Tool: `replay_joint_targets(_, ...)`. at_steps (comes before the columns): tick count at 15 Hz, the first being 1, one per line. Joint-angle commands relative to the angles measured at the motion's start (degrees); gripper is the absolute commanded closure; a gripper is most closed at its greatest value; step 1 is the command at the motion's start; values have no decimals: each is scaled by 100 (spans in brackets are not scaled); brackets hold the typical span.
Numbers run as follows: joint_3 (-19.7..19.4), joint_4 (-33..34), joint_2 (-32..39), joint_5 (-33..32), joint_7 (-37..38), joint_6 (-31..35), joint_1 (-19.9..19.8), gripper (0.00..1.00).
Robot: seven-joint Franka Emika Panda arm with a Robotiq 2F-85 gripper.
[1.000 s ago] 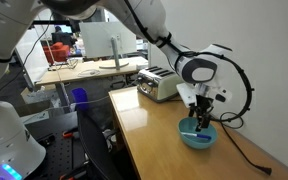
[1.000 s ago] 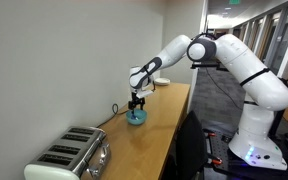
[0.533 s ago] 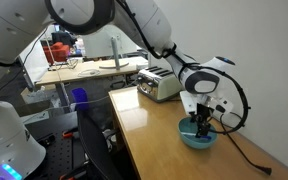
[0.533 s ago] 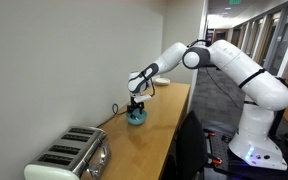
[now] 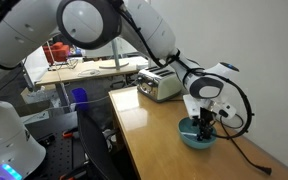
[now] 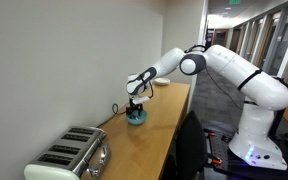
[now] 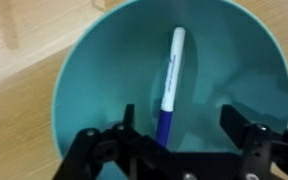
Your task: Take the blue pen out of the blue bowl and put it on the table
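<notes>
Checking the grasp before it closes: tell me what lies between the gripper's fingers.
In the wrist view, the dark end of the blue pen lies between the fingers of the open gripper, inside the bowl.

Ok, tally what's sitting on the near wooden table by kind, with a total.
Bowl: 1, the blue bowl
Pen: 1, the blue pen, lying in the bowl
Toaster: 1, the toaster
Cable: 1, the black cable
Stack of plates: 1, the white stack at the table's far end
Total: 5

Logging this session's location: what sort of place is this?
Probably an office or lab: a silver metal toaster on a long light-brown wooden table, a cluttered work desk behind, a glass-walled corridor.
</notes>
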Motion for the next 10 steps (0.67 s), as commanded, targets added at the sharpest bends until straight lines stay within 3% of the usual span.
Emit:
replay_joint_targets(1, 81, 436, 221, 53, 92, -314, -78, 38)
replay_joint_targets(8, 57, 540, 260, -13, 82, -232, -29, 92)
replay_joint_targets(10, 51, 493, 219, -21, 77, -201, -21, 100)
